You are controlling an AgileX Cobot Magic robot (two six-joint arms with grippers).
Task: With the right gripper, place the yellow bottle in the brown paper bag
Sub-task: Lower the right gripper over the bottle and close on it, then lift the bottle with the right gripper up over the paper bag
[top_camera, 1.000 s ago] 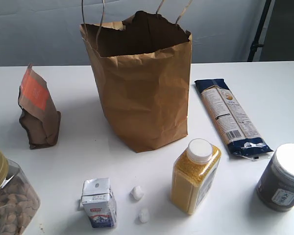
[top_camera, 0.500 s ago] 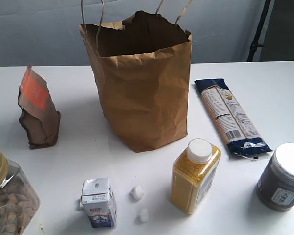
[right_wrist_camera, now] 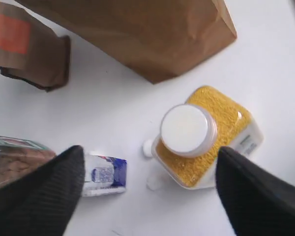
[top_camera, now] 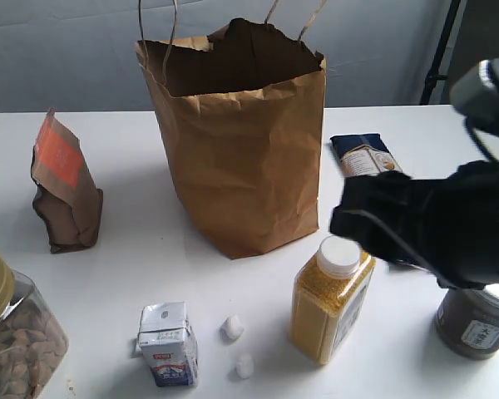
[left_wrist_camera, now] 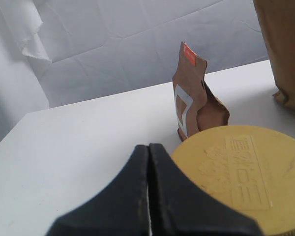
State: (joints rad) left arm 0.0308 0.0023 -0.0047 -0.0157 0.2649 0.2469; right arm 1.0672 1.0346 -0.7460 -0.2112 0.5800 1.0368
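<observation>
Toward the front of the white table (top_camera: pixel 150 241) stands the clear, squarish, white-capped yellow bottle (top_camera: pixel 328 307) of grains, the black right gripper (right_wrist_camera: pixel 148 150) hovering above it with fingers spread wide, and just behind stands the crinkled brown paper bag (top_camera: pixel 241 150).

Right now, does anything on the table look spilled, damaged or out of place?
Two small white lumps lie loose on the table between the small carton and the yellow bottle; what they are is unclear. The brown paper bag has a ragged top edge. Nothing looks spilled.
</observation>
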